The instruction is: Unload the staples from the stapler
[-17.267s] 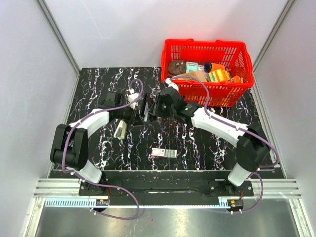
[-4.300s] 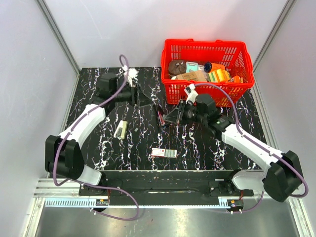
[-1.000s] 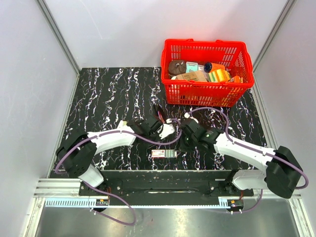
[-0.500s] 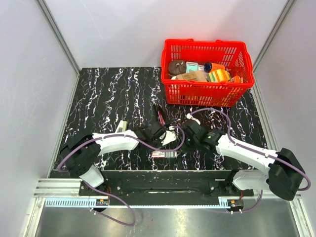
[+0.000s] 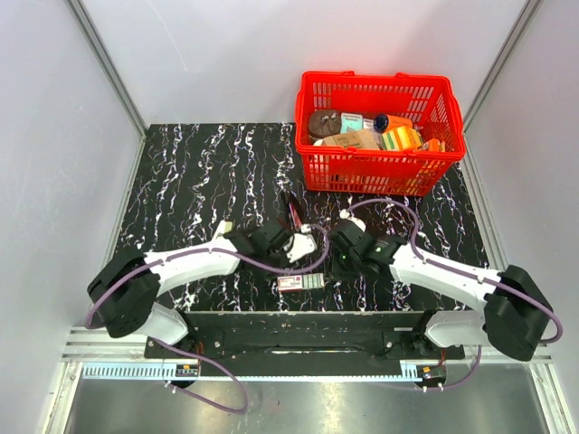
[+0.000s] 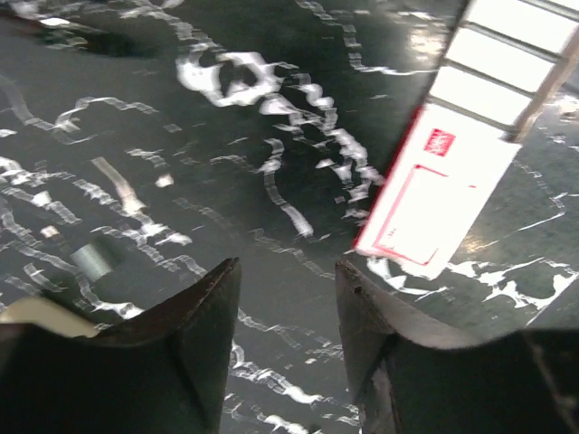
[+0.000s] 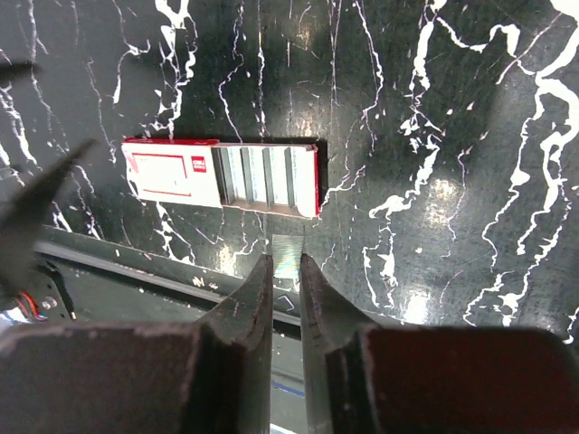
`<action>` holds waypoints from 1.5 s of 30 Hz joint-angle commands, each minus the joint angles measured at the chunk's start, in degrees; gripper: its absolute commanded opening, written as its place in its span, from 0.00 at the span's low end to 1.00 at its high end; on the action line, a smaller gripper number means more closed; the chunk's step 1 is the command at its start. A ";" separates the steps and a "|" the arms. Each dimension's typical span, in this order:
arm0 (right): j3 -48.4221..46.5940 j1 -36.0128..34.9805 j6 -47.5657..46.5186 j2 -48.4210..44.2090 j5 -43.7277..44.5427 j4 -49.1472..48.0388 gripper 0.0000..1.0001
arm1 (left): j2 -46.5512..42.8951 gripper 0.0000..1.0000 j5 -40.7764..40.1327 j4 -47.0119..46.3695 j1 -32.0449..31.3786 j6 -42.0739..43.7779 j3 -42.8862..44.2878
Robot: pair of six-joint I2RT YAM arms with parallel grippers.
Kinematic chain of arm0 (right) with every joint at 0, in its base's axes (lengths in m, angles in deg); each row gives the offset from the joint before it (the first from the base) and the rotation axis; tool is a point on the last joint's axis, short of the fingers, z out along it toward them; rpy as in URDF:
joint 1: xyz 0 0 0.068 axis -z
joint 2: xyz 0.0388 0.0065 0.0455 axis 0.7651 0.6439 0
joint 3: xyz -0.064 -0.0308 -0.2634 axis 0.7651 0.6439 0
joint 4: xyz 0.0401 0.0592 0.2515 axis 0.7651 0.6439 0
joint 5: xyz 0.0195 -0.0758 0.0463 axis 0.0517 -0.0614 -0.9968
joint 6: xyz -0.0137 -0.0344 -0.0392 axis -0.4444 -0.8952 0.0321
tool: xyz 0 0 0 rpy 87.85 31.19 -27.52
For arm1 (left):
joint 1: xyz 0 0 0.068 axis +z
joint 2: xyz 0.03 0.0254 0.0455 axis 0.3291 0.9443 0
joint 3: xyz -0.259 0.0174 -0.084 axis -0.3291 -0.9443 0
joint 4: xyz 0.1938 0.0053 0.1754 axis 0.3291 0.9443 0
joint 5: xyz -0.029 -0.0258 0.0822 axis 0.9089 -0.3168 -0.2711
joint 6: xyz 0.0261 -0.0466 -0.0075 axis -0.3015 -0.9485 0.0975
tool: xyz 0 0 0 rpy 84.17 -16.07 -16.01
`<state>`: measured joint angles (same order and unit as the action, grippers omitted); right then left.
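Since half a second ago my left gripper has slid slightly away from the one red-white box; its fingers are released and hold nothing. My right gripper is clenched on one thin silvery staple strip, just beside that box. Beyond them, the one stapler lies unmoved on the table, short of the one red basket.

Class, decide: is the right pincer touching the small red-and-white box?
Apart. The right wrist view shows a band of dark table between the right pincer and the box. The pincer grips only a silvery staple strip.
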<state>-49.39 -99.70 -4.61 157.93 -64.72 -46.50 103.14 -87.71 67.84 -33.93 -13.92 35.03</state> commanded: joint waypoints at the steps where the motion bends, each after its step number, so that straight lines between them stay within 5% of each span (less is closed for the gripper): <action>1: -5.13 -2.42 -0.03 4.51 3.66 2.68 0.00 | -6.80 0.58 2.64 5.89 7.50 -0.12 7.95; 11: -14.10 -9.98 4.00 15.76 13.15 5.33 0.00 | -20.87 0.82 13.54 13.21 27.91 0.42 8.94; 13: -16.47 -11.21 6.02 18.92 16.04 7.51 0.00 | -22.62 0.99 15.47 13.91 29.41 0.24 7.80; 20: -22.63 -14.64 8.14 27.37 18.70 12.19 0.00 | -25.89 0.99 16.19 13.04 31.00 -0.90 4.37; 45: -22.19 -14.82 6.47 28.78 19.58 10.61 0.00 | -25.36 0.99 18.11 13.74 31.26 -0.20 4.10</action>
<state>-69.87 -114.30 2.01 185.97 -47.39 -35.77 78.66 -72.44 82.05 -2.92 -14.18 39.22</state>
